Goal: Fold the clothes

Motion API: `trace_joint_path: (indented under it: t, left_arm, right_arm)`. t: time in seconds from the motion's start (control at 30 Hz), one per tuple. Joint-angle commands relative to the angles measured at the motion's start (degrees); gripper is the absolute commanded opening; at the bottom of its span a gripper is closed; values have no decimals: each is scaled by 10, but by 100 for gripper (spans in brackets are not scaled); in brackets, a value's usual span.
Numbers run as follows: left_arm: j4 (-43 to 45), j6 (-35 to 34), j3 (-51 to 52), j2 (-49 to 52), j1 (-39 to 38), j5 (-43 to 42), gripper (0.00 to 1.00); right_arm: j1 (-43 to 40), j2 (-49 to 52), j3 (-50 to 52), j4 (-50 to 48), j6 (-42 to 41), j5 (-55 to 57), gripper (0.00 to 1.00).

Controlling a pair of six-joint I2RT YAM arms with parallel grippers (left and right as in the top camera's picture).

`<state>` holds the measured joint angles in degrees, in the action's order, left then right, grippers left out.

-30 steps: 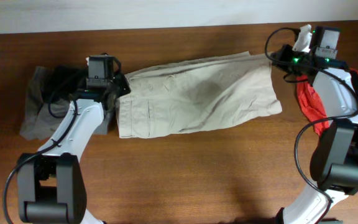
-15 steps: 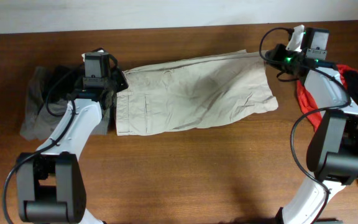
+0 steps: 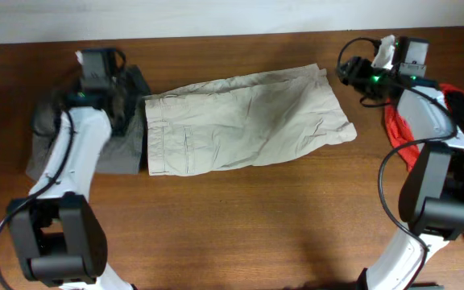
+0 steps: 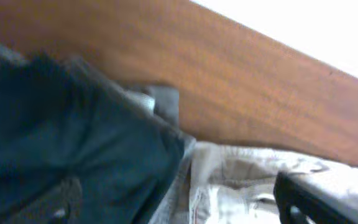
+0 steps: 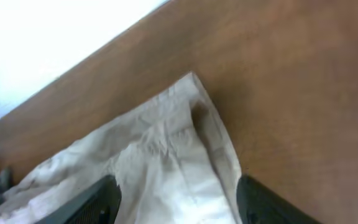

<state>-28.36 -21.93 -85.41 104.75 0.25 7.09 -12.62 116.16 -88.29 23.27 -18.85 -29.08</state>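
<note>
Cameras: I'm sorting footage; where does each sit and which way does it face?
Overhead: above the table, looking straight down on khaki shorts; left arm and right arm show.
Left wrist: behind left tool, skimming a dark garment; fingertips show.
Right wrist: behind right tool, facing the shorts' corner; fingertips show.
Shared: the shorts.

blurred close look over piled clothing at the table's far edge

a dark garment (image 4: pixel 73 143) fills the left and lower left, its folds soft and out of focus, with a small pale grey patch (image 4: pixel 163 99) showing at its upper edge. beside it, touching along its right border, lie the beige shorts (image 4: pixel 241 180), wrinkled, with stitched seams faintly visible. the brown wooden table (image 4: pixel 229 81) runs diagonally behind both, and a white wall (image 4: pixel 316 25) takes the upper right corner. the left gripper (image 4: pixel 179 204) has its dark fingers (image 4: pixel 300 199) spread wide at the bottom corners, nothing clamped between them.
</note>
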Motion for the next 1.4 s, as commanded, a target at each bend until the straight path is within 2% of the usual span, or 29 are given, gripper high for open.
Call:
trace_joint_path:
  t: [0.0,0.07,0.1,0.17,0.2,0.23,0.3,0.47,0.57,0.7,1.0,1.37]
  left_arm:
    - [-55,46,-83,1,-5,-43,97]
    - [-87,75,-111,1,-15,-106,89]
    - [-102,90,-119,1,-24,-136,80]
    - [-127,117,-121,1,-46,-166,45]
    - [-139,127,-121,2,-57,-165,34]
    - [-149,143,-119,6,-70,-161,17]
    - [-163,180,-114,21,-99,-138,2]
    - [-145,272,-108,106,-148,-116,0]
    - [-121,281,-108,173,-154,-116,1]
    - [-99,280,-108,229,-152,-107,1]
    - [-68,237,-108,261,-119,-20,0]
    - [-95,231,-134,259,-77,-46,0]
  right_arm:
    - [-8,-62,-37,64,22,-31,62]
    - [-3,-74,-44,114,39,-31,53]
    - [1,-78,-47,136,40,-31,45]
    - [14,-81,-47,177,46,-31,29]
    - [19,-81,-47,190,53,-31,23]
    - [28,-79,-46,211,63,-22,15]
    - [51,-70,-45,246,67,10,5]
    - [126,-22,-39,232,118,26,4]
    - [166,28,-39,189,149,50,4]
    - [176,76,-39,167,148,59,4]
    - [134,142,-39,201,148,189,4]
    - [23,141,-39,275,135,220,4]
